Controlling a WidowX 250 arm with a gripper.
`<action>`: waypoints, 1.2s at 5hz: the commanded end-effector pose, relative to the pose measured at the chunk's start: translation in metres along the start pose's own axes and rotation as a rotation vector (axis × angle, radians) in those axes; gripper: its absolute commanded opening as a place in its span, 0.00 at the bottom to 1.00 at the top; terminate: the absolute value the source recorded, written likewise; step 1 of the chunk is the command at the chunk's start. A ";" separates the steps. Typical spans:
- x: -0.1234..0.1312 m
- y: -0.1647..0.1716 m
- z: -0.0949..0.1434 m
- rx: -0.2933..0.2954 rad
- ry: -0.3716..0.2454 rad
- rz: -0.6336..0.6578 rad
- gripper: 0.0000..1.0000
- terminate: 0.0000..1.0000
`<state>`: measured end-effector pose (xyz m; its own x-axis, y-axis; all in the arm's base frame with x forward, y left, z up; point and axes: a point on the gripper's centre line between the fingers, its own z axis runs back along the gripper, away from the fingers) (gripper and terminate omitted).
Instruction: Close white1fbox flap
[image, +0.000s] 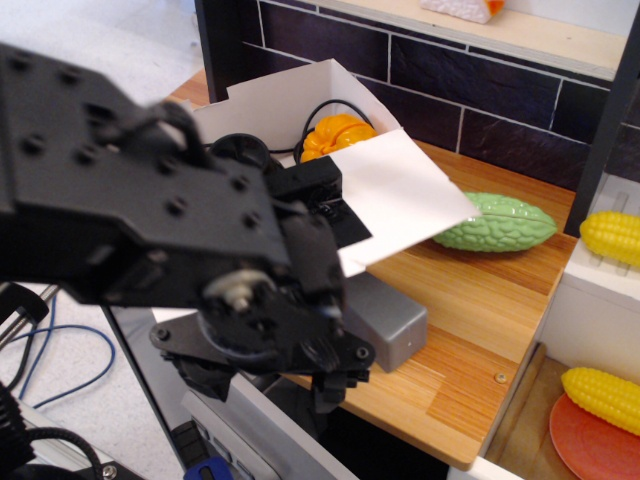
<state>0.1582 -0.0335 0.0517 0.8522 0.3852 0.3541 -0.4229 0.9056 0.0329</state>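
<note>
The white1fbox stands open at the back left of the wooden table; its blue stripe is not in view. An orange pumpkin and a black cable lie inside it. The flap sticks out to the right, raised over the table, with its plain white face showing. My black arm fills the left foreground, blurred, and covers the box's front. The gripper hangs low by the table's front edge, below and in front of the flap and apart from it. Its jaws are too dark and blurred to read.
A grey block-shaped bottle lies on the table under the flap's corner. A green bitter gourd lies to the right. Two corn cobs and a red plate sit at the far right. A dark tiled wall stands behind.
</note>
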 end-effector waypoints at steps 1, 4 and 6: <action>0.024 -0.004 0.007 0.103 -0.108 0.074 1.00 0.00; 0.066 0.002 0.050 0.225 -0.140 -0.207 1.00 0.00; 0.092 0.038 0.052 0.159 0.019 -0.681 1.00 0.00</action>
<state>0.1990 0.0344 0.1280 0.9375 -0.3222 0.1312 0.2555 0.8936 0.3691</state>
